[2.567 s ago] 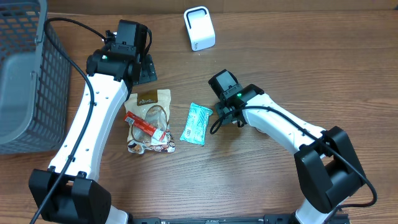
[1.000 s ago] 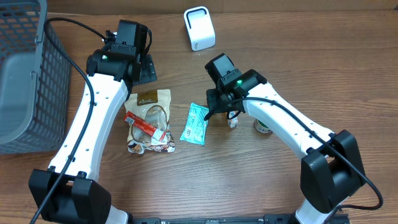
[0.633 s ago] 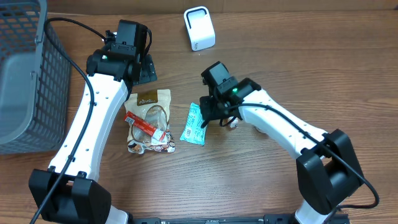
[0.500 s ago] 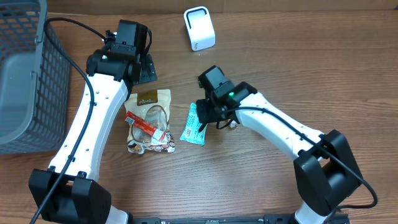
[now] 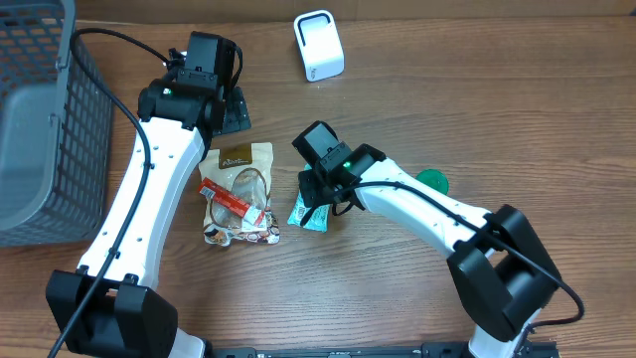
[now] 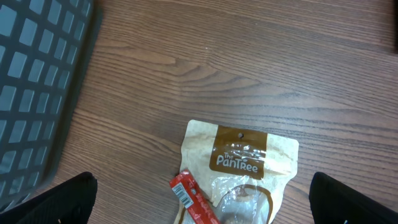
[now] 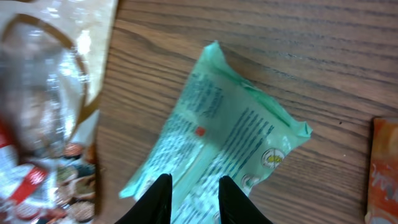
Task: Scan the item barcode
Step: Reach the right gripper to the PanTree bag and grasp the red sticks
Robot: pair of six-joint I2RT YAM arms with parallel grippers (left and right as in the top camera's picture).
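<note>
A teal snack packet [image 7: 217, 137] lies flat on the wooden table, printed side up. My right gripper [image 7: 194, 180] hovers just over it, its two black fingers a narrow gap apart and the packet showing between them, so it is only partly open. From overhead, the right gripper [image 5: 316, 194] covers most of the teal packet [image 5: 305, 216]. The white barcode scanner [image 5: 319, 45] stands at the back of the table. My left gripper [image 6: 200, 180] is wide open with nothing in it, above a PanTree bag [image 6: 239, 168].
A grey basket [image 5: 40, 119] fills the left side. The PanTree bag [image 5: 237, 179], with a red stick packet [image 5: 231, 202] on it, lies left of the teal packet. A green round item [image 5: 431, 181] sits to the right. An orange packet [image 7: 385, 168] shows at the right edge.
My right arm has swung left, from beside the small items to over the teal packet, and its jaws have narrowed. The green round item is now uncovered. The left arm has not moved.
</note>
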